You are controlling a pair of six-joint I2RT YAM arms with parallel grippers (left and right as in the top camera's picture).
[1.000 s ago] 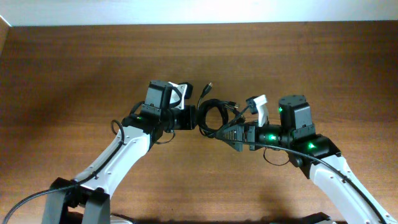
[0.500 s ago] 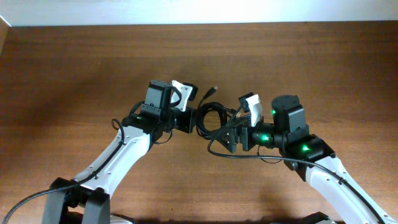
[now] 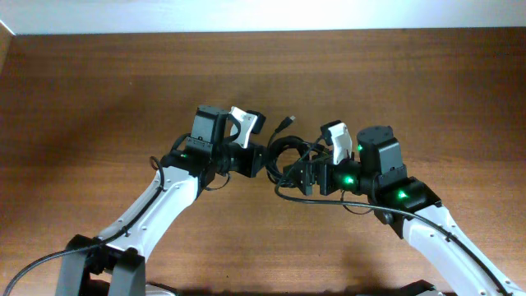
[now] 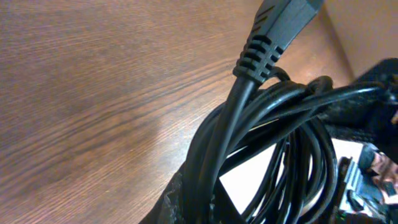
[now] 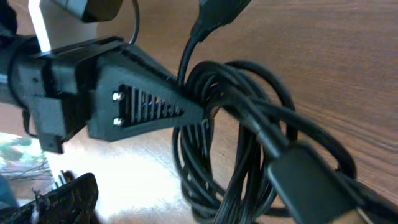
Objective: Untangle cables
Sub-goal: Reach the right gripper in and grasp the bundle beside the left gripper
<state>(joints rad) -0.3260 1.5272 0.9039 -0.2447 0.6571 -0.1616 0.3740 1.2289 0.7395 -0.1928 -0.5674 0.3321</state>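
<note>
The cables [image 3: 283,152] are one small black coil held off the table between my two grippers. One plug end [image 3: 285,121] sticks up toward the back. My left gripper [image 3: 265,158] is shut on the coil's left side; the left wrist view shows the strands [image 4: 280,137] and a ribbed plug [image 4: 273,25] right at the jaws. My right gripper [image 3: 302,174] presses into the coil's right side and is wide open. The right wrist view shows the coil [image 5: 242,124], the left gripper's finger [image 5: 137,99] pinching it, and a plug [image 5: 311,180] close up.
The brown wooden table [image 3: 99,90] lies under both arms. A cable loop [image 3: 283,194] hangs below the right gripper. The white wall edge [image 3: 246,16] runs along the back.
My right gripper has shifted a little at the coil. The coil has bunched tighter against the left gripper, and its upper plug has shifted a little right. The left arm has hardly moved.
</note>
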